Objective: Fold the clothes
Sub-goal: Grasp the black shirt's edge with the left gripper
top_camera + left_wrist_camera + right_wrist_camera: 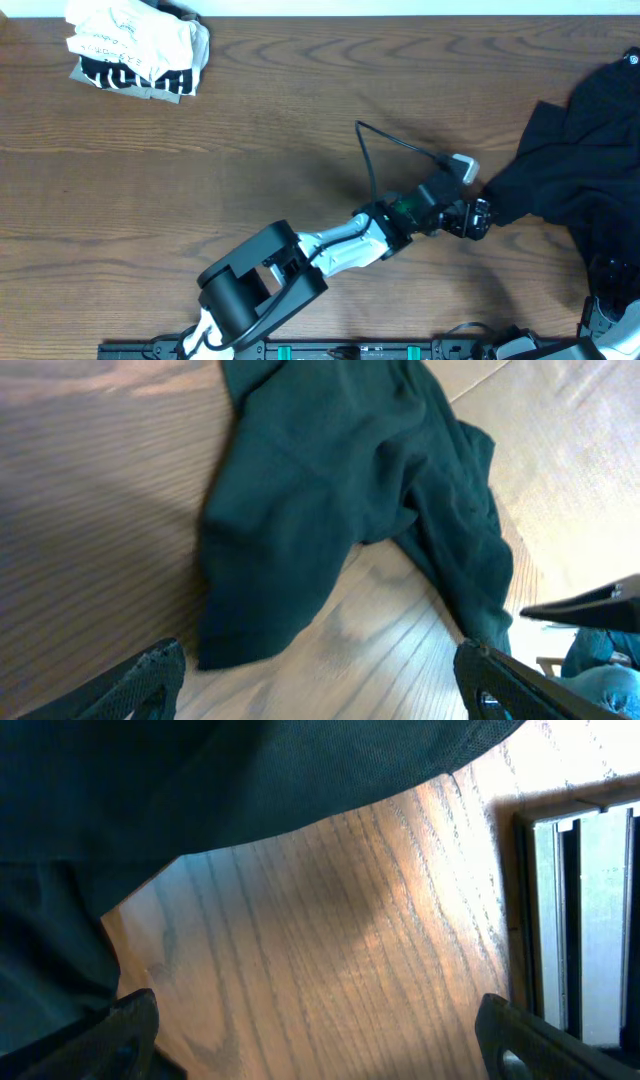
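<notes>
The large, plain black, soft-fabric shirt [575, 165] lay crumpled in a heap at the right edge of the brown wood-grain counter [250, 130], part of it spilling off the right side; nothing of it was spread flat, so we judged the folding not yet begun. One limp corner of the shirt reached left toward the middle of the counter, and our left gripper [483, 214] sat just at that corner, jaws spread and grasping nothing. In the left wrist view the cloth [330, 490] lay ahead of the two dark fingertips [150, 675], apart from them, which we took as lining up to pinch that edge and drag the garment inward. Our right gripper [320, 1040] hung at the near right above the fabric [200, 790], released wide with bare wood between its fingers, probably waiting for its turn. Well apart, at the far left corner, rested a white folded bundle with black lettering [137, 48], not part of this job.
</notes>
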Controlling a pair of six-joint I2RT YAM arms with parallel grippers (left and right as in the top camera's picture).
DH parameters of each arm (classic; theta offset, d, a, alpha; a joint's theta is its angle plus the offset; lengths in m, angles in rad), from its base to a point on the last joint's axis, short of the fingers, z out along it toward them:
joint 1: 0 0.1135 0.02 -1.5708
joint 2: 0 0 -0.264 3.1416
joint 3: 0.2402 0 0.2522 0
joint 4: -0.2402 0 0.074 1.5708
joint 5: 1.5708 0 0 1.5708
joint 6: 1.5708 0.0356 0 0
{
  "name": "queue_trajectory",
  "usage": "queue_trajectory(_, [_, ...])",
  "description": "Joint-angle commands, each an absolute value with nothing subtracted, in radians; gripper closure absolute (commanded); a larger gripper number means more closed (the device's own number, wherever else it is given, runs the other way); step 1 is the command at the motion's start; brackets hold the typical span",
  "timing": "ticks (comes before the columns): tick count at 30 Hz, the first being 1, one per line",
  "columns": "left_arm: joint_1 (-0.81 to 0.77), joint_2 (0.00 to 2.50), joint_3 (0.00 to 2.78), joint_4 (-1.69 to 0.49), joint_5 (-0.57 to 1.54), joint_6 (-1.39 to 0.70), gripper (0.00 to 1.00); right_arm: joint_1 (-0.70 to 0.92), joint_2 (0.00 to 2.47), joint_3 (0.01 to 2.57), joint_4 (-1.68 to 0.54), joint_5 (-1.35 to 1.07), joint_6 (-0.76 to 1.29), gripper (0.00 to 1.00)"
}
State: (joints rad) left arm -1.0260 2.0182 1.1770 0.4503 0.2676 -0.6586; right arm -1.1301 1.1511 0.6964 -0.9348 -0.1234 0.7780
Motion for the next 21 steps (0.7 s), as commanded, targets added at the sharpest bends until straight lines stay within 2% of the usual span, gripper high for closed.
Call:
queue_trajectory(1, [-1.044,2.053,1.235,0.455,0.189,-0.671,0.14,-1.142,1.150,0.697,-0.943,-0.128,0.788,0.01])
queue_trajectory(21, [-1.065,2.112,1.248,0.429,-0.020,-0.852,0.15,-1.142,1.150,0.697,-0.984,-0.105,0.788,0.01])
